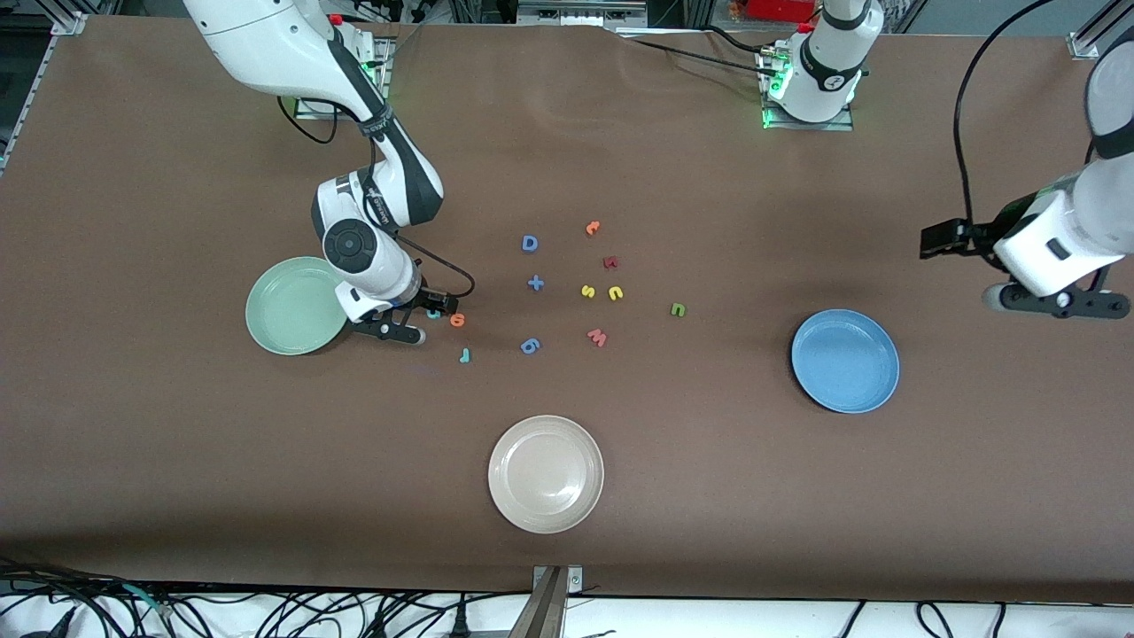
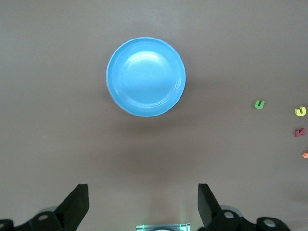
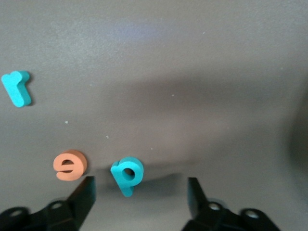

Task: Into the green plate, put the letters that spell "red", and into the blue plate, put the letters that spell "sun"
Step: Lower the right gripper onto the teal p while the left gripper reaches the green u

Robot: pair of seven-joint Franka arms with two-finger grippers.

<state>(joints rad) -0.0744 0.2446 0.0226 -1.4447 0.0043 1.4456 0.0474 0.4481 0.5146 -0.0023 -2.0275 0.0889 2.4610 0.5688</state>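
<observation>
Foam like the teal d [image 3: 127, 174] is light, soft and thin, so we would pinch it across its flat edges; it lies on the table beside the orange e [image 3: 70, 164], near the green plate [image 1: 276, 332]. Our right gripper [image 3: 139, 192] straddles the d, fingers apart and seemingly not touching it, while the left gripper [image 2: 143, 204] moves wide open and empty near the blue plate [image 2: 146, 77].

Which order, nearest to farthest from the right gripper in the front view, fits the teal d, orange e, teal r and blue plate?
1. teal d, between the right gripper's fingers.
2. orange e, beside it.
3. teal r, nearer the camera.
4. blue plate, toward the left arm's end.
</observation>
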